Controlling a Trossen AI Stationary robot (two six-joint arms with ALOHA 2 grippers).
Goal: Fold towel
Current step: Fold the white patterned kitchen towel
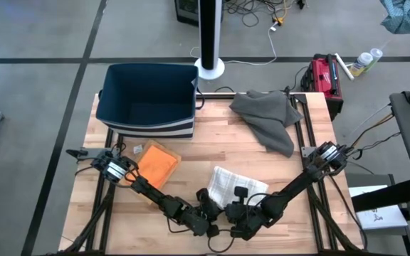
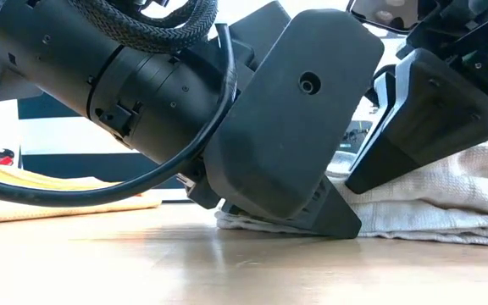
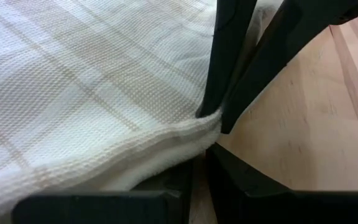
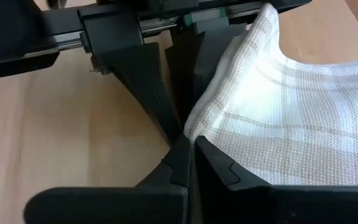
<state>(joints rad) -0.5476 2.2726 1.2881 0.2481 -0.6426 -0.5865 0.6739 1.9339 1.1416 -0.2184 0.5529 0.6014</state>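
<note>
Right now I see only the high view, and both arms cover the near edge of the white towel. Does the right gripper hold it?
Observer: Yes. The left wrist view shows the right gripper with its fingers shut on the white towel, at its hem.
Operator: Is the towel lifted?
Observer: No. In the low view its edge lies on the table.
Operator: Where is the left gripper?
Observer: The right wrist view shows the left gripper pointing down, right beside that same corner.

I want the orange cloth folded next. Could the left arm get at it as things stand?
Probably not yet: the left gripper is shut on the white towel. Once it lets go, the orange cloth lies uncovered beside that arm.
</note>
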